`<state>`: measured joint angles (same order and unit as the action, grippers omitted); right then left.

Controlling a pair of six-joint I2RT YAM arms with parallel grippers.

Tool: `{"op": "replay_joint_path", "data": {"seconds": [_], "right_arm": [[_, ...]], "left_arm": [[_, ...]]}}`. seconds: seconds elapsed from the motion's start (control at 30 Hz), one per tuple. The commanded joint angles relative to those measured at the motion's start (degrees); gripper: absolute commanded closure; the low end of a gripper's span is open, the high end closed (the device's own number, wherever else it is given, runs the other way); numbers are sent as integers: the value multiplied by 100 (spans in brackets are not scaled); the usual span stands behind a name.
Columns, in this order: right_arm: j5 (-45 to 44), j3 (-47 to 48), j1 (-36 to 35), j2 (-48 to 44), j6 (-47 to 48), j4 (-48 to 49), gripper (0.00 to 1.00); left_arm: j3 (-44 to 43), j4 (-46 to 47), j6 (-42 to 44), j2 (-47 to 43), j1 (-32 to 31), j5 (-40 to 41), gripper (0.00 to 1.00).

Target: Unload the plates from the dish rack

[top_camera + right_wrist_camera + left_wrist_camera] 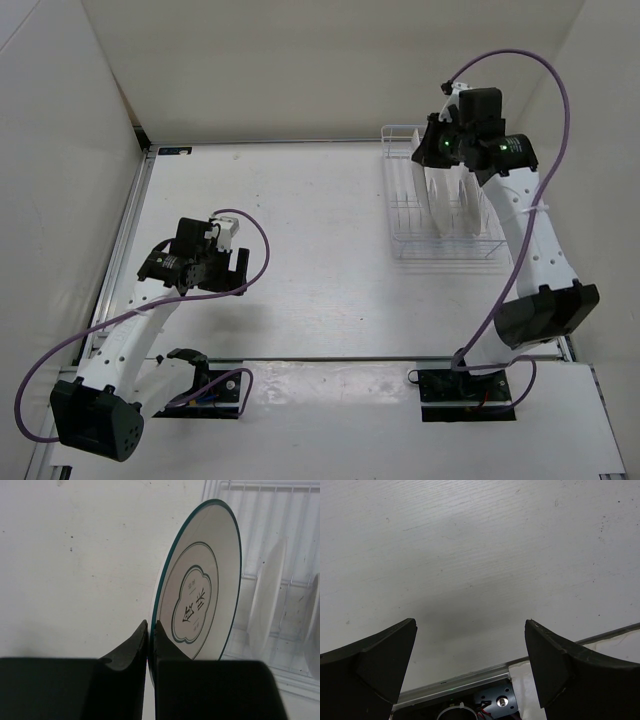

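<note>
White table [300,230], plain white walls [330,60] on 3 sides.

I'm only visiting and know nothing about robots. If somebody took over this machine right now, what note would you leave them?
Left gripper: open, empty, over the bare table.
Right gripper: shut on the rim of the green-rimmed plate, which stands on edge at the left end of the dish rack. I cannot tell if it has cleared its slot.
At least two more white plates stand in the rack.
Done: no plate set on the table.
Left: every plate.
</note>
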<state>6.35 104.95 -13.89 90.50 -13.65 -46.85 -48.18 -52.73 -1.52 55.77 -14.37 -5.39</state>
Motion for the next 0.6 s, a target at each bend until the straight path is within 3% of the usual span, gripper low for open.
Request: {"op": "replay_joint_path", "data": {"seconds": [0.0,0.33,0.57], "right_arm": [[235,430,-105,-357,152,54,100],[429,343,-1009,-577,380,18,100],[-1319,307,-2416,-147,1004,-404,100]], "left_arm": [[-209,-27,-6,-66,5,-94,0],[-226,-35,-6,-31,13,-120,0],[-262,-71,-6,31,13,-103,0]]}}
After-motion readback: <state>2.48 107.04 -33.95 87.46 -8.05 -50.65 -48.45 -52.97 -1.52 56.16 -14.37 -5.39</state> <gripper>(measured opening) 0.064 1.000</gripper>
